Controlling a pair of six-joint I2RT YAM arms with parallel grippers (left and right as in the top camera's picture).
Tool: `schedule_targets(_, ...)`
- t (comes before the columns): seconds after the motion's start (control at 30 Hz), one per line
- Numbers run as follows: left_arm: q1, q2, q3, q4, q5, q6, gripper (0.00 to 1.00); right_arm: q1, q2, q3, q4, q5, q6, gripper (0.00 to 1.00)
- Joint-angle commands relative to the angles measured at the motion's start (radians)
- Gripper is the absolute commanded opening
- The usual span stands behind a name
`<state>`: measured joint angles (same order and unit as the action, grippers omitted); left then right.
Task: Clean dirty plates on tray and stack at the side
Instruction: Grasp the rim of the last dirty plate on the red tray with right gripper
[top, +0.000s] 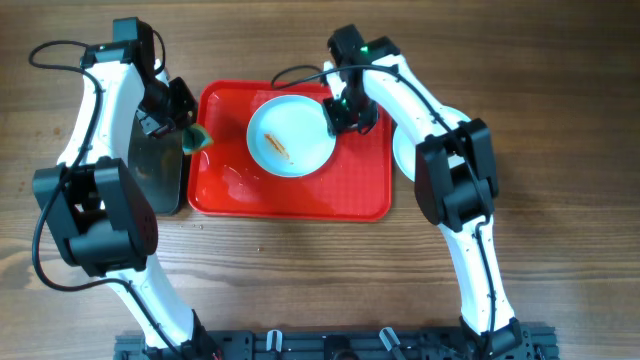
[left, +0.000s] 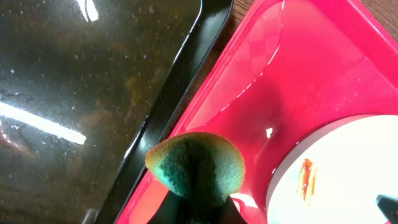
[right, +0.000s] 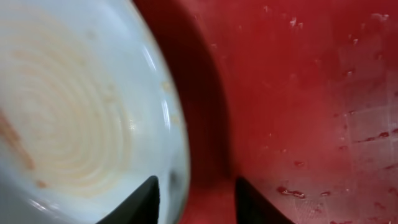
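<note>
A white plate with an orange-brown smear at its centre lies on the red tray. My left gripper is shut on a green sponge above the tray's left edge. In the left wrist view the sponge hangs just left of the plate. My right gripper is open at the plate's right rim. In the right wrist view its fingers straddle the rim of the plate, one over the plate and one over the tray. Another white plate lies on the table right of the tray, partly hidden by the right arm.
A glossy black tray lies against the red tray's left side; it also fills the left of the left wrist view. The red tray surface is wet with droplets. Bare wooden table lies in front of the trays.
</note>
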<state>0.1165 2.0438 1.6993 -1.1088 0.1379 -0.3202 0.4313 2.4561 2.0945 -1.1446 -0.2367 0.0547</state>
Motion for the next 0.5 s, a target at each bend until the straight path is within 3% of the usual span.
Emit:
schedule_targets(0.0,-0.003,-0.031,0.016,0.009,-0.009,-0.01,0.04,0.013,0.005,0.047,0.011,-0.105,0.018,0.31)
schedule_targets(0.07,-0.003,-0.031,0.016,0.009,-0.009,-0.01,0.04,0.029,0.025,0.045,0.014,-0.104,0.088,0.24)
schedule_targets(0.13,-0.003,-0.031,0.016,0.009,-0.009,-0.01,0.04,0.056,0.053,0.045,0.014,-0.1,0.205,0.06)
schedule_targets(0.17,-0.003,-0.031,0.016,0.008,-0.009,-0.01,0.04,0.068,0.064,0.044,0.006,-0.081,0.291,0.04)
schedule_targets(0.2,-0.003,-0.031,0.016,0.007,-0.009,-0.009,0.04,0.08,0.072,0.043,-0.009,-0.031,0.397,0.04)
schedule_targets(0.33,-0.003,-0.031,0.016,0.001,-0.009,-0.009,0.04,0.121,0.074,0.026,-0.024,0.043,0.562,0.04)
schedule_targets(0.47,-0.003,-0.031,0.016,0.001,-0.009,-0.009,0.04,0.135,0.074,0.026,-0.032,-0.069,0.576,0.04)
